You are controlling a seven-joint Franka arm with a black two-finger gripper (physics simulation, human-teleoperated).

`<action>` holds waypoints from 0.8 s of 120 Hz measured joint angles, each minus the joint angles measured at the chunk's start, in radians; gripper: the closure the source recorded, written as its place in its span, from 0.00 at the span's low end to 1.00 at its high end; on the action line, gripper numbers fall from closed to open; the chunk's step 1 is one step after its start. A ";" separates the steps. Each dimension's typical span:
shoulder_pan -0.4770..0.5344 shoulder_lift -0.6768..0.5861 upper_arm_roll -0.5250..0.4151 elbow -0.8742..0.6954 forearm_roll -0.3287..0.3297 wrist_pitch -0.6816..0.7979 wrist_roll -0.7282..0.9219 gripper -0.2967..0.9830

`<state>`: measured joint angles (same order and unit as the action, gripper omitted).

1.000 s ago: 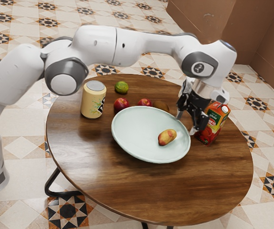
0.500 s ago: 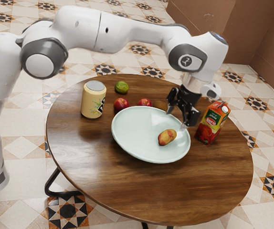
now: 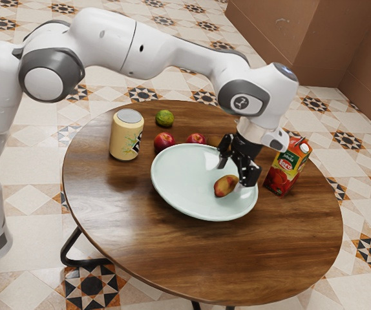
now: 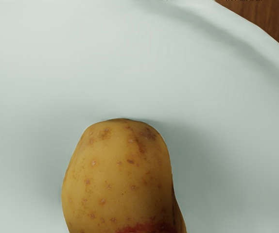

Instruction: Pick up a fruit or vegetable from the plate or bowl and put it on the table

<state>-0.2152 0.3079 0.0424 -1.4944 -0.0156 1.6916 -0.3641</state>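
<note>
Starting at the exterior view's left, the can (image 3: 127, 135) stands well apart from the pick, a risk to us only if we later swing the load that way and knock it over. The lime (image 3: 165, 117) and the two red fruits (image 3: 165, 142) beyond the plate (image 3: 184, 184) could roll if we set our load down among them; the bare worktop (image 3: 269, 239) on the near side looks safer. The task's thing, the potato (image 3: 224, 186), lies in the plate, towards the side nearer the carton. Over it our hand (image 3: 232, 177) is open, its fingers (image 3: 251, 175) well parted and holding nothing; whether either one touches the potato we cannot tell. The likeliest failure, we judge, is an off-centre close: the wrist view has the rounded end ahead of us, so if we grip only near one end, the smooth, curved skin may squeeze out or the potato may pivot as we lift. Going too low could press a fingertip into the plate and tip or slide it; stopping too high would pinch only the top. Furthest to the exterior view's right, the carton (image 3: 286, 169) stands near the hand, so a sideways drift or wide wrist turn could topple it.
</note>
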 joint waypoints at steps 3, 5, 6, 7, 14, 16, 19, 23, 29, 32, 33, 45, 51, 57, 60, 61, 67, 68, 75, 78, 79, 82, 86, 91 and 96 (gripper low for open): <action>0.000 0.000 0.000 -0.004 0.001 0.002 0.005 0.25; 0.001 0.000 0.000 -0.006 0.002 0.003 0.008 0.25; 0.002 0.000 0.000 -0.007 0.003 0.003 0.009 0.25; 0.003 0.000 0.000 -0.008 0.003 0.003 0.011 0.25; 0.007 0.001 0.000 -0.012 0.005 0.006 0.021 0.25; 0.008 0.002 0.000 -0.015 0.005 0.007 0.024 0.25; 0.011 0.002 0.000 -0.019 0.005 0.009 0.027 0.25; 0.014 0.002 0.001 -0.022 0.006 0.011 0.032 0.25; 0.016 0.003 0.001 -0.025 0.006 0.014 0.039 0.25; 0.016 0.003 0.001 -0.026 0.006 0.015 0.042 0.25; 0.016 0.003 0.001 -0.027 0.006 0.015 0.043 0.25; 0.017 0.011 0.001 -0.028 0.005 0.020 0.054 0.25; 0.018 0.014 0.001 -0.031 0.005 0.022 0.059 0.25; 0.018 0.015 0.001 -0.033 0.005 0.023 0.064 0.25; 0.018 0.016 0.001 -0.034 0.005 0.024 0.066 0.25; 0.018 0.016 0.001 -0.034 0.005 0.024 0.067 0.25; 0.018 0.016 0.001 -0.037 0.005 0.025 0.071 0.25; 0.017 0.016 0.001 -0.037 0.005 0.026 0.071 0.25; 0.017 0.016 0.001 -0.038 0.004 0.027 0.076 0.26; 0.017 0.016 0.001 -0.038 0.004 0.027 0.077 0.26; 0.017 0.016 0.001 -0.039 0.004 0.028 0.078 0.26; 0.017 0.016 0.001 -0.039 0.003 0.028 0.079 0.26; 0.017 0.018 0.001 -0.039 0.003 0.028 0.081 0.26; 0.017 0.022 0.001 -0.040 0.002 0.030 0.084 0.26; 0.017 0.024 0.001 -0.040 0.000 0.032 0.086 0.26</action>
<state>-0.1980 0.3315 0.0433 -1.5343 -0.0152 1.7231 -0.2783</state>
